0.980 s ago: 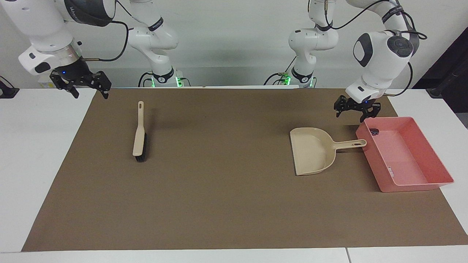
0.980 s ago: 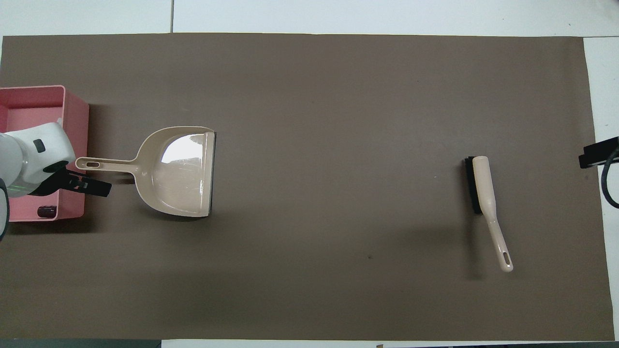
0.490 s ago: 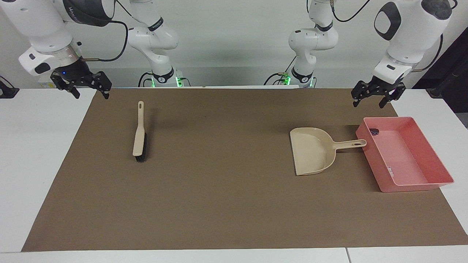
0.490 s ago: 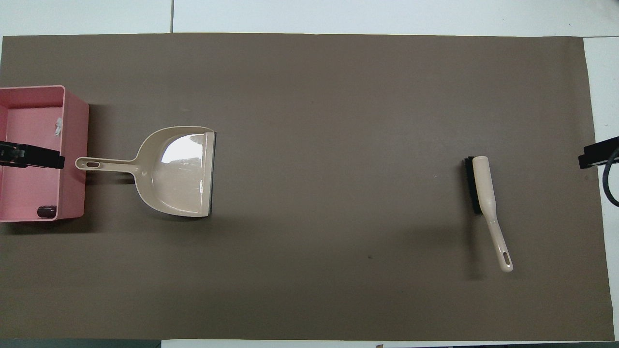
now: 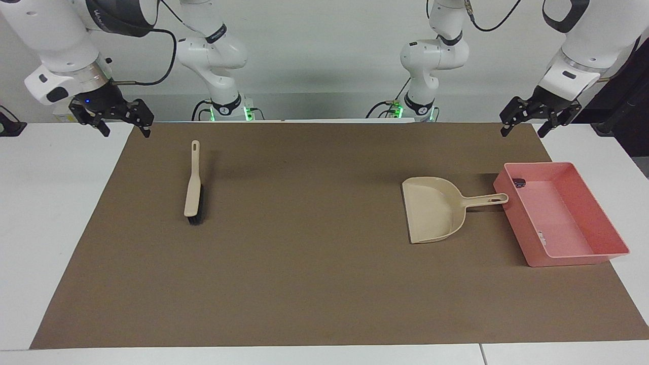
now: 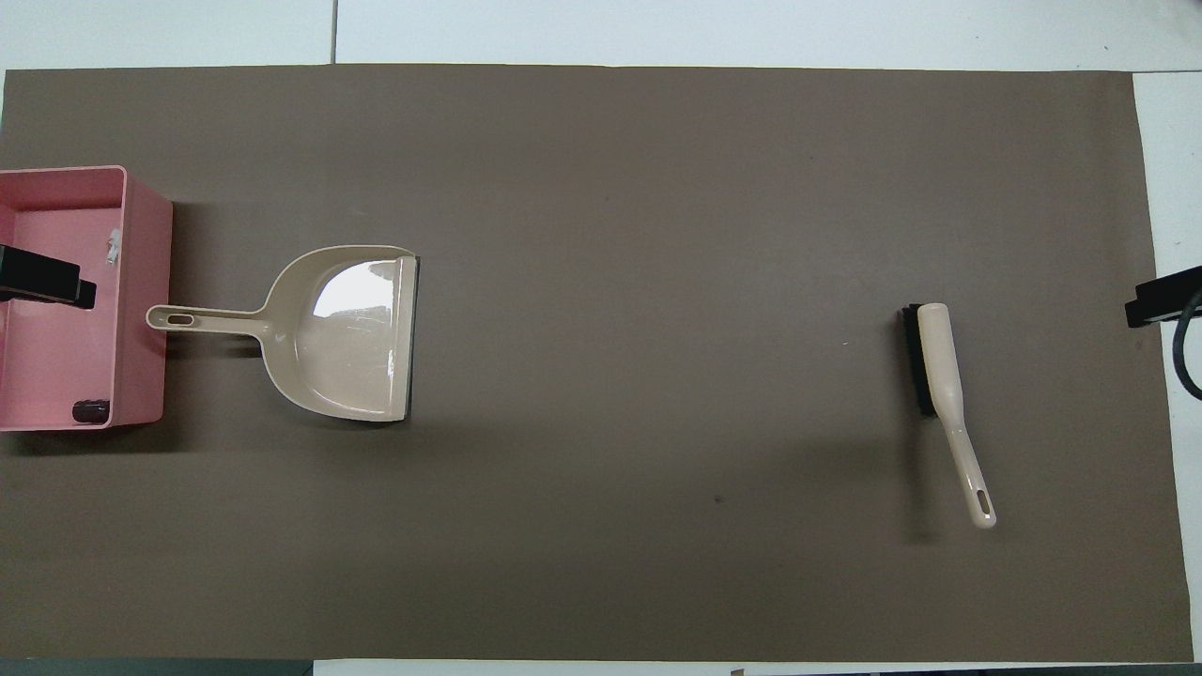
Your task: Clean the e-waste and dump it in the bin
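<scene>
The pink bin (image 5: pixel 574 259) (image 6: pixel 143 282) sits on the brown mat at the left arm's end of the table. Inside it lies the e-waste: a small black block (image 5: pixel 518 182) (image 6: pixel 90 409) in the corner nearest the robots and a tiny white piece (image 5: pixel 542 235) (image 6: pixel 114 246) by the wall that faces the dustpan. My left gripper (image 5: pixel 523 133) hangs open and empty high above the bin's side of the mat, clear of the bin. My right gripper (image 5: pixel 125 133) waits open and empty high above the mat's side at the right arm's end.
A beige dustpan (image 5: pixel 433 210) (image 6: pixel 352 333) lies flat beside the bin, its handle reaching to the bin's wall. A beige brush with black bristles (image 5: pixel 193 190) (image 6: pixel 944 366) lies toward the right arm's end. White table borders the mat (image 5: pixel 314 284).
My left gripper has risen almost straight up. The right arm, bin, dustpan and brush have not moved.
</scene>
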